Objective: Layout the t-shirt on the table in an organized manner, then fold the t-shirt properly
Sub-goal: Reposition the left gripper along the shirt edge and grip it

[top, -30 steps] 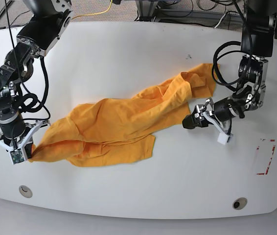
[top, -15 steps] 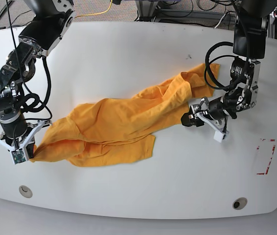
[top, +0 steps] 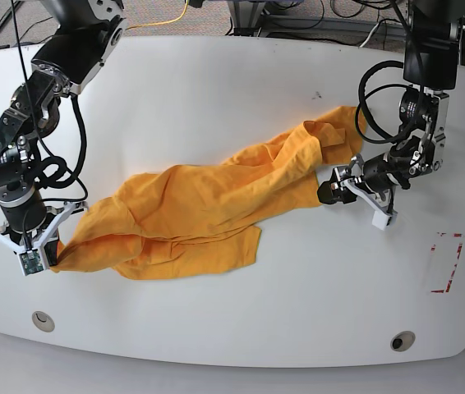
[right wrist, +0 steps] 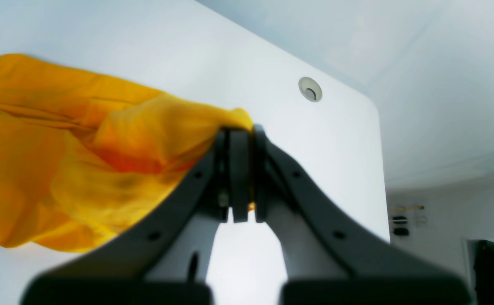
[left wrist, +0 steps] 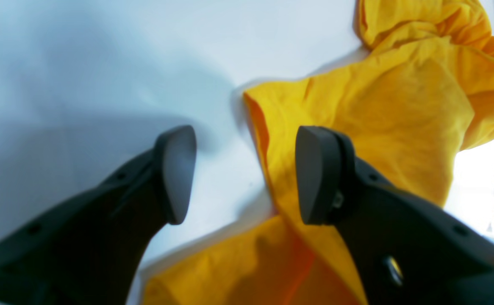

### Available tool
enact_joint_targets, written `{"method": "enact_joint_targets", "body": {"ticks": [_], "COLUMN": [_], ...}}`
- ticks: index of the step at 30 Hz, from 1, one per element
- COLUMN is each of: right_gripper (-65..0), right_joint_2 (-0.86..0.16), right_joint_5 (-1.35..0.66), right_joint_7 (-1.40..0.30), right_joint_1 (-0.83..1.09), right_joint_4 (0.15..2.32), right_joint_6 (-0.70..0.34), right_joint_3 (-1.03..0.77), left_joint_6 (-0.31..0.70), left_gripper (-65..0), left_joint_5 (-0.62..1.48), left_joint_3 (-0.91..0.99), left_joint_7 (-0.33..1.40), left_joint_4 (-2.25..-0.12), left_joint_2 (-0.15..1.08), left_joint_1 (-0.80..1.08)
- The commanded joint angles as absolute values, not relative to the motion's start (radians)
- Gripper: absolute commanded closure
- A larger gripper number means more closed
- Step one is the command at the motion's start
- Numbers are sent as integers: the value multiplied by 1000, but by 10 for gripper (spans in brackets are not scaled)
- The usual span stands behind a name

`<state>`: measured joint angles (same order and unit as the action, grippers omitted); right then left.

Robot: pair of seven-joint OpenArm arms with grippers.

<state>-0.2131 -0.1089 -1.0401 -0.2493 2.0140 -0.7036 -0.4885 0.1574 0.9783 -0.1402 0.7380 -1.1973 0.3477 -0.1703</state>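
— Over by the sleeve end, what has changed since a second ago?

— Little; the left gripper (top: 329, 194) drew in toward the cloth half a second back and has now eased slightly outward again, its elbow cable looping higher; its jaws stand wide apart with nothing between them; in the left wrist view one finger (left wrist: 175, 173) hangs over bare white surface and the other finger (left wrist: 319, 173) over a fold of the t-shirt (top: 208, 205); whether either touches, I cannot tell; the right gripper (top: 49, 253) has kept its place, pinched closed on the shirt's lower corner, cloth bunched at its fingertips in the right wrist view.

— Edges and room?

— The table (top: 241, 320) shows broad bare white below the shirt and above it; a grey grommet (top: 43, 319) sits near the front edge below the right gripper, a second grommet (top: 402, 340) near the front on the other side; a red tape outline (top: 447, 263) lies well apart from the cloth.

— And how does the shirt lie?

— Rumpled, stretched in a long diagonal band; its long axis runs from the clamped corner at the base view's lower left up to the bunched end (top: 335, 131) at upper right, beside the left gripper.
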Motion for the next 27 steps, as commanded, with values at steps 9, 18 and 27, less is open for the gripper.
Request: {"method": "enact_joint_targets", "body": {"ticks": [9, 18, 27], "right_gripper": [0, 0, 0], "right_joint_2": [-225, -225, -225], "right_joint_5": [-113, -113, -113], "right_joint_7": [-1015, -1015, -1015], "right_joint_1": [-272, -272, -271], "right_joint_4": [2028, 2028, 2028], "right_joint_6": [-698, -698, -698], "right_joint_3": [-490, -490, -490], "left_joint_6": [209, 211, 211], "left_gripper": [-356, -353, -215], "left_joint_5": [966, 964, 964], "left_joint_3": [-148, -182, -182], "left_joint_7": [750, 753, 748], "left_joint_4": [-1130, -1098, -1099], "left_joint_2": [262, 220, 211], "left_joint_1": [-208, -213, -225]}}
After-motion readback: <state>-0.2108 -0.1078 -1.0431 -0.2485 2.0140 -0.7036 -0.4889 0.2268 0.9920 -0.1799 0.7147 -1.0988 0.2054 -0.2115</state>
